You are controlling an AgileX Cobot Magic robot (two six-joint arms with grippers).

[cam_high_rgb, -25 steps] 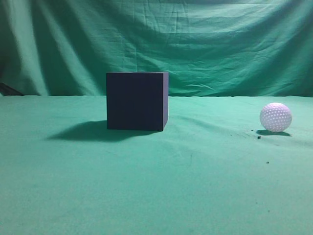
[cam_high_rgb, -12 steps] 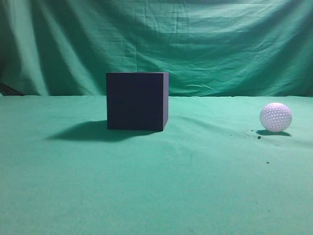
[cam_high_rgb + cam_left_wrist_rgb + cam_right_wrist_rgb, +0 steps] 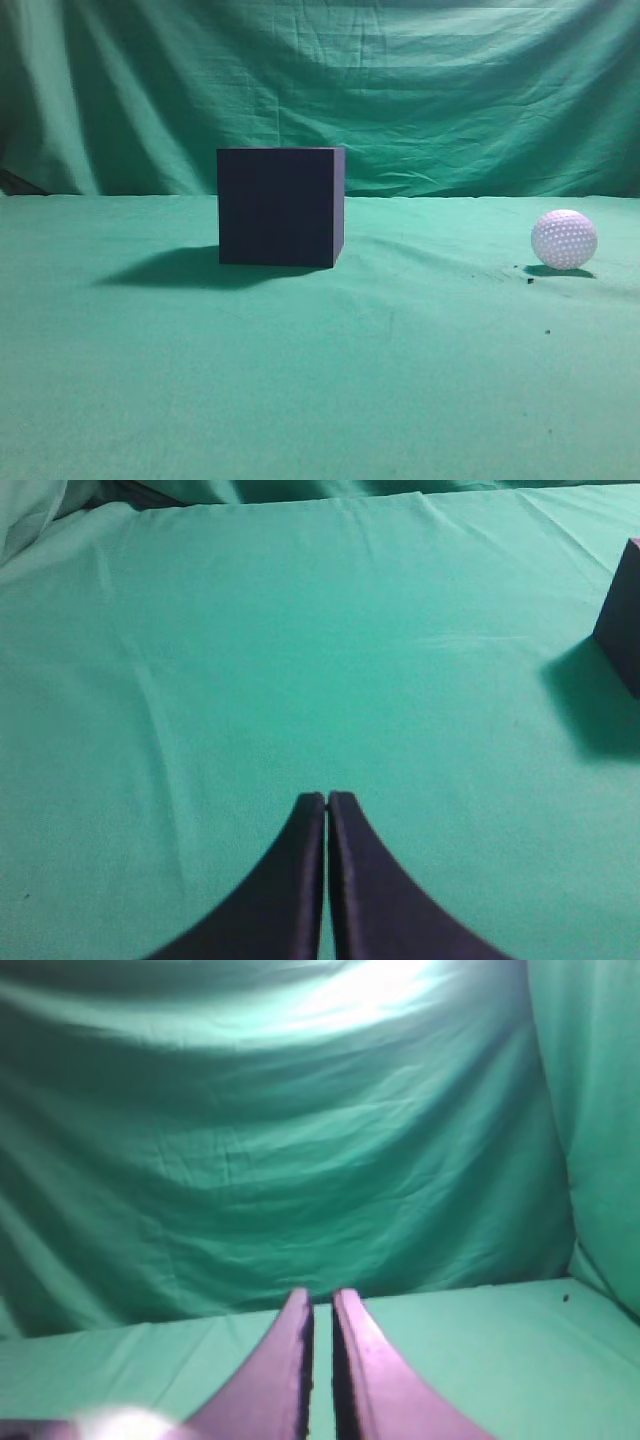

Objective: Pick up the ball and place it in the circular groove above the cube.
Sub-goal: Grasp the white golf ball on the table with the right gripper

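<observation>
Only the left gripper looks parked; the right one is already moving. Starting on the left: the left gripper [image 3: 327,798] has its dark fingers pressed together with nothing between them, hanging over bare green cloth [image 3: 250,660], probably just out of the way since the ball isn't on its side. Only a corner of the large matte dark navy cube [image 3: 622,615] pokes into that wrist view at the far right edge. In the exterior view the cube [image 3: 281,206] sits upright around the middle of the cloth-covered table, casting a shadow to its left; its top face is edge-on from this height, so the circular groove can't be seen. Well apart to the right, the small white dimpled golf ball [image 3: 564,239] rests on the cloth with a few dark specks [image 3: 529,280] near it. The right gripper [image 3: 320,1302] is also closed and empty, pointed at the green backdrop [image 3: 300,1140] rather than down, so it'd likely need to tilt down and open before going for the ball, which looks like its job given the side.
</observation>
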